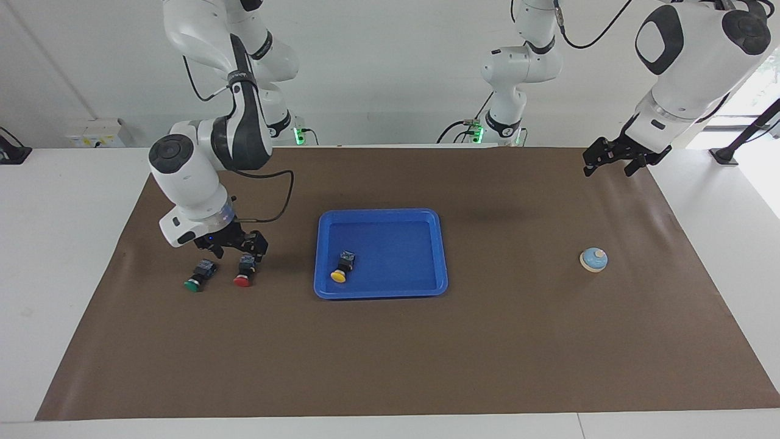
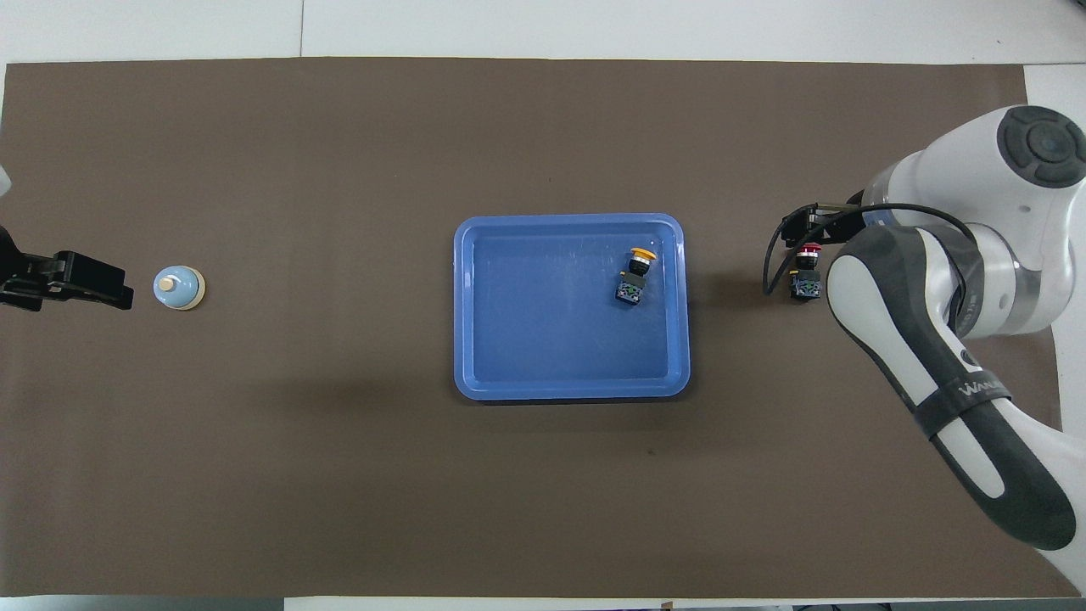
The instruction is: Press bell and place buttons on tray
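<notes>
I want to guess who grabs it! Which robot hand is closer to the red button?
The right one. The right gripper hangs open just above the red button, not touching it. The left gripper waits at the table's other end, up over the mat's edge near the bell.

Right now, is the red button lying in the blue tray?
No, the red button lies on the brown mat beside the green button; only the yellow button is in the tray.
</notes>
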`<action>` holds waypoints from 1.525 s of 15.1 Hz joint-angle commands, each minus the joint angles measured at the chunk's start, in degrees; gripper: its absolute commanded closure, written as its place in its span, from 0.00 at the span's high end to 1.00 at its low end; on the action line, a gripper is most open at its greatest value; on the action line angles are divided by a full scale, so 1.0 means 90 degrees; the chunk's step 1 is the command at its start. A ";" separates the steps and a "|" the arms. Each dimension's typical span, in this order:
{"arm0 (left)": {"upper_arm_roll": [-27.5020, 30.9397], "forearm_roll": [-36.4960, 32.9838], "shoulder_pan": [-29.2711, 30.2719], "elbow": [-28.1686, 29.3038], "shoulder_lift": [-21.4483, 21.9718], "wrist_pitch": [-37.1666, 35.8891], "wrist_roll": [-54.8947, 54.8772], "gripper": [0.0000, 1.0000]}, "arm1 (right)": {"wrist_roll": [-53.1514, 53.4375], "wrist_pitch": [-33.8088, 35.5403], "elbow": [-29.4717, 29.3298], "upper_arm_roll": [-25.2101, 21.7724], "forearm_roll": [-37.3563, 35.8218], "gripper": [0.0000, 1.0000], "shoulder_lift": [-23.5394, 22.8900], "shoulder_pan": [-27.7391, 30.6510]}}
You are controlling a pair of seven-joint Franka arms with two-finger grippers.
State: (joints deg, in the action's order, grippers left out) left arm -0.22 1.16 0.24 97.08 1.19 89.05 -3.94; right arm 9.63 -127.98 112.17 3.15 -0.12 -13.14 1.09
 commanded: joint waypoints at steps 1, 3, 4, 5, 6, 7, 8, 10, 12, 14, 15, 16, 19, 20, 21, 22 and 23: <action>0.0034 -0.0002 -0.0027 0.0092 0.0102 0.0018 0.0066 1.00 | -0.0181 -0.1080 0.1236 0.0080 -0.0016 1.00 0.0464 0.0104; 0.0034 -0.0002 -0.0027 0.0092 0.0102 0.0018 0.0066 1.00 | -0.0278 -0.1510 0.1423 0.0080 -0.0016 1.00 0.0377 0.0123; 0.0034 -0.0002 -0.0027 0.0092 0.0102 0.0018 0.0066 1.00 | -0.0395 -0.1773 0.1617 0.0080 -0.0016 1.00 0.0328 0.0201; 0.0034 -0.0002 -0.0027 0.0092 0.0102 0.0018 0.0066 1.00 | -0.0464 -0.1959 0.1725 0.0080 -0.0016 1.00 0.0289 0.0250; 0.0034 -0.0002 -0.0027 0.0092 0.0102 0.0018 0.0066 1.00 | -0.0503 -0.2106 0.1784 0.0080 -0.0016 1.00 0.0259 0.0289; 0.0034 -0.0002 -0.0027 0.0092 0.0102 0.0018 0.0066 1.00 | -0.0523 -0.2127 0.1794 0.0080 -0.0016 0.95 0.0240 0.0280; 0.0034 -0.0002 -0.0027 0.0092 0.0102 0.0018 0.0066 1.00 | -0.0523 -0.2127 0.1785 0.0080 -0.0016 0.64 0.0230 0.0279; 0.0034 -0.0002 -0.0036 0.0092 0.0102 0.0018 0.0066 1.00 | -0.0464 -0.2088 0.1765 0.0090 -0.0016 0.00 0.0230 0.0270; 0.0034 -0.0002 -0.0027 0.0092 0.0102 0.0018 0.0066 1.00 | -0.0329 -0.2078 0.1736 0.0099 -0.0006 0.00 0.0220 0.0221; 0.0034 -0.0002 -0.0027 0.0092 0.0102 0.0018 0.0066 1.00 | -0.0289 -0.2039 0.1707 0.0099 -0.0006 0.00 0.0230 0.0192; 0.0034 -0.0002 -0.0027 0.0092 0.0102 0.0018 0.0066 1.00 | -0.0288 -0.2010 0.1658 0.0099 -0.0006 0.00 0.0230 0.0192; 0.0034 -0.0002 -0.0027 0.0092 0.0102 0.0018 0.0066 1.00 | -0.0288 -0.1817 0.1522 0.0109 -0.0006 0.00 0.0239 0.0182; 0.0034 -0.0002 -0.0027 0.0092 0.0102 0.0018 0.0066 1.00 | 0.0012 -0.0492 0.0530 0.0139 -0.0006 0.00 0.0250 -0.0187; 0.0034 -0.0002 -0.0027 0.0092 0.0102 0.0018 0.0066 1.00 | 0.0324 0.0016 0.0090 0.0139 -0.0006 0.00 0.0220 -0.0392; 0.0034 -0.0002 -0.0027 0.0092 0.0102 0.0018 0.0066 1.00 | 0.0646 0.0379 -0.0272 0.0139 -0.0025 0.00 0.0172 -0.0655; 0.0034 -0.0002 -0.0027 0.0092 0.0102 0.0018 0.0066 1.00 | 0.1026 0.0711 -0.0672 0.0139 -0.0064 0.00 0.0055 -0.0977; 0.0034 -0.0002 -0.0027 0.0092 0.0102 0.0018 0.0066 1.00 | 0.1359 0.0947 -0.0976 0.0139 -0.0084 0.00 -0.0023 -0.1241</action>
State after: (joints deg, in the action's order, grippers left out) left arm -0.22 1.16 0.24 97.08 1.19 89.05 -3.89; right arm 16.08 -124.36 109.91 4.24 -0.12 -11.18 -5.93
